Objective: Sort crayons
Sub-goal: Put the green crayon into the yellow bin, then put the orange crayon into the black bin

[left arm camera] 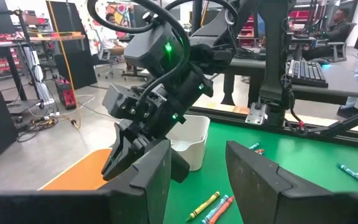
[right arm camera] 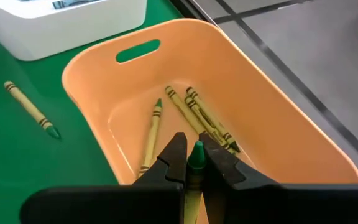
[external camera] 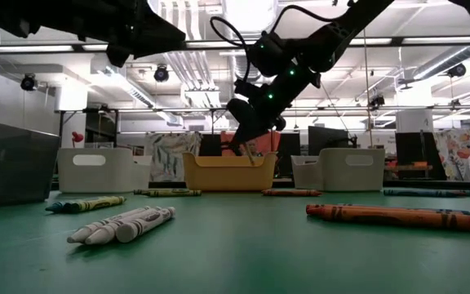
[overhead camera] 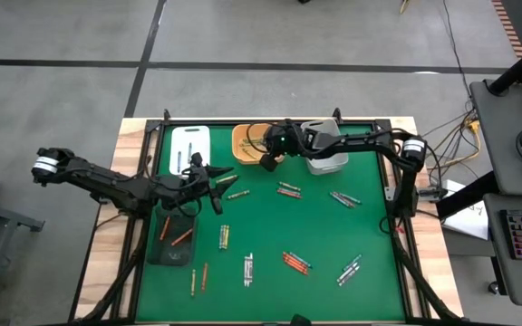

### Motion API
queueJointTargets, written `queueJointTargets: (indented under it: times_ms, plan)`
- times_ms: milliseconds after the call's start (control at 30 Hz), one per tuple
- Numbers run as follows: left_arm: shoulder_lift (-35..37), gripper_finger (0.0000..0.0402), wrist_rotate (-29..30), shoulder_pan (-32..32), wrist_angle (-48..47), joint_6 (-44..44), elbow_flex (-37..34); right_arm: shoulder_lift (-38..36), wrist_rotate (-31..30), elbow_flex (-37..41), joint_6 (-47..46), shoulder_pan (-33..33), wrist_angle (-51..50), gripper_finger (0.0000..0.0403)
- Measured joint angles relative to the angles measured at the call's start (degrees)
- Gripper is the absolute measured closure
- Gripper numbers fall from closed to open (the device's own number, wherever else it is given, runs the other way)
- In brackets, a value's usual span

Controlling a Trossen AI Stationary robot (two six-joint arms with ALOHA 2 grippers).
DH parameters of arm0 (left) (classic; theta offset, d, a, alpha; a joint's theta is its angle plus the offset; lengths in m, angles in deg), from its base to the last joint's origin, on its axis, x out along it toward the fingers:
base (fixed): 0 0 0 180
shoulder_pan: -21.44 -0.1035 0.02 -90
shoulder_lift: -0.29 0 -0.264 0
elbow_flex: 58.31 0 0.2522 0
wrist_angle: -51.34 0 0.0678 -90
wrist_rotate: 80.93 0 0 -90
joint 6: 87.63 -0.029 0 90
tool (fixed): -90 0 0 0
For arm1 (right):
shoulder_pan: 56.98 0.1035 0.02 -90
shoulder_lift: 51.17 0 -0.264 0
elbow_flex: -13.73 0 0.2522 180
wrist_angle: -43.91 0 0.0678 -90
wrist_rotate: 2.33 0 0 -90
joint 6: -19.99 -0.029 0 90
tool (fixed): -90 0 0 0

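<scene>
From above, the right gripper (overhead camera: pixel 268 164) hangs over the orange tray (overhead camera: pixel 243 140) at the mat's far edge; the left gripper (overhead camera: pixel 214 181) sits mid-left, crayons (overhead camera: pixel 295 263) scattered across the green mat (overhead camera: pixel 370 226).

At table height, the right gripper (external camera: pixel 243 131) hovers above the tray (external camera: pixel 229 173); white crayons (external camera: pixel 125 224) lie near.

The left wrist shows its own fingers (left arm camera: pixel 156 175) spread, nothing between them.

The right wrist shows its fingers (right arm camera: pixel 174 160) pinching a green crayon (right arm camera: pixel 196 163) directly over the tray (right arm camera: pixel 278 149), where other crayons (right arm camera: pixel 207 121) lie.
</scene>
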Motion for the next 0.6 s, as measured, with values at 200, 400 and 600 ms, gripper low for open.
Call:
queueJointTargets:
  times_ms: [200,400,600]
  plan:
    - [0.0,0.0264,0.0,0.0,0.0,0.0,0.0,0.0,0.0,0.0,-0.2,0.0,0.4,0.0357]
    - [0.0,0.0264,0.0,0.0,0.0,0.4,0.0,0.0,0.0,-0.1,-0.9,0.0,0.4,0.0283]
    - [0.0,0.0264,0.0,0.2,-0.1,4.1,0.0,-2.8,0.0,-1.3,-1.9,1.0,-1.8,0.025]
